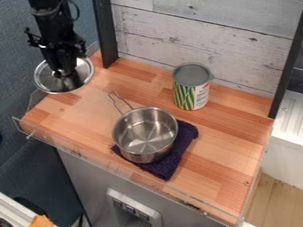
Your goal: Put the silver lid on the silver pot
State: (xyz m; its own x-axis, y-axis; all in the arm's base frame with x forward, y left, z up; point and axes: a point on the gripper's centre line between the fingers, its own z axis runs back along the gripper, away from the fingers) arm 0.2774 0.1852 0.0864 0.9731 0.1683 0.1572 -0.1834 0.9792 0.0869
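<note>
Silver lid (44, 80) in gripper (63, 74), silver pot (144, 133) uncovered.
Fingers pinched shut on lid, by counter (228, 155) edge; pot on purple cloth (168, 166) (tin can (191, 91) behind).

No readable text; can label (202, 95) print too small.

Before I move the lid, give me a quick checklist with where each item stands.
1. Gripper has the silver lid: ok.
2. Firm grip on the lid: cannot tell.
3. Silver pot upright on the purple cloth: ok.
4. Pot's mouth uncovered: ok.
5. Lid lined up over the pot: not ok, it is off at the counter's upper-left corner.
6. Can apart from the pot: ok, behind it.
</note>
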